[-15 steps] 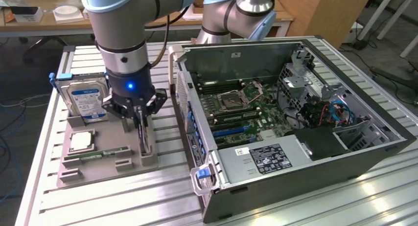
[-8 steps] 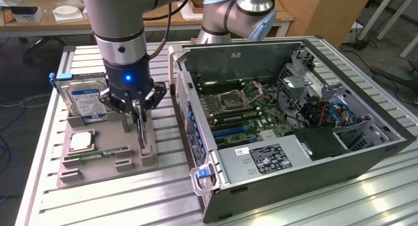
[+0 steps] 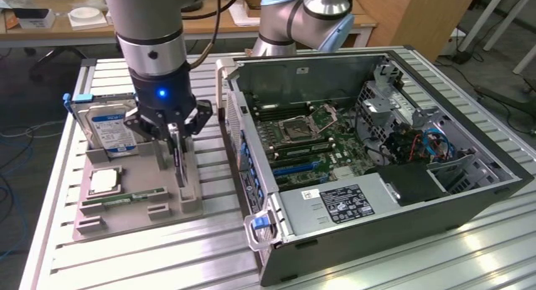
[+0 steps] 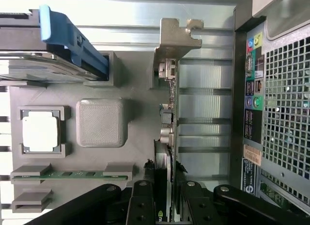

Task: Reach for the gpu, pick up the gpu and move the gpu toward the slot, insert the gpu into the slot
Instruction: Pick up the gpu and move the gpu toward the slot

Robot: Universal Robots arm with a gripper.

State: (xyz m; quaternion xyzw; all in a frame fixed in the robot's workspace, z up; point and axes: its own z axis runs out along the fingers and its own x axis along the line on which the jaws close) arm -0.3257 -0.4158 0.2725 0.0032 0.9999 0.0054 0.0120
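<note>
Bench (image 3: 125, 265) of slatted aluminium is taken up largely by an open computer case (image 3: 402, 233), laid along the edge at the exterior view's right. Its green motherboard (image 3: 335, 139) is exposed in the exterior view, and the slot (image 3: 295, 169), a long blue connector, is seen empty near the board's nearer end. Of the case, the wrist view gives only the perforated rear panel (image 4: 286, 113).

The arm (image 3: 147, 26) is lowered over a grey holder (image 3: 142, 171), which is placed towards the bench edge at the exterior view's left, just beside the case. A blue-labelled hard drive (image 3: 113, 130) is stood upright at the holder's far end.

The gpu (image 3: 179, 161) is held on edge just above the holder's side nearest the case, lifted out of its recess. In the exterior view it is reduced to a thin dark strip below the gripper (image 3: 173, 130). In the wrist view the card (image 4: 167, 113) is shown edge-on, with its silver bracket (image 4: 177, 38) at the far end.

A square silver processor (image 3: 105, 180) and a narrow green memory stick (image 3: 125, 198) are laid in the holder's recesses.

The gripper (image 4: 164, 191) is clamped on the gpu: in the wrist view its black fingers (image 4: 143, 200) are pressed against both faces of the card's near end.
</note>
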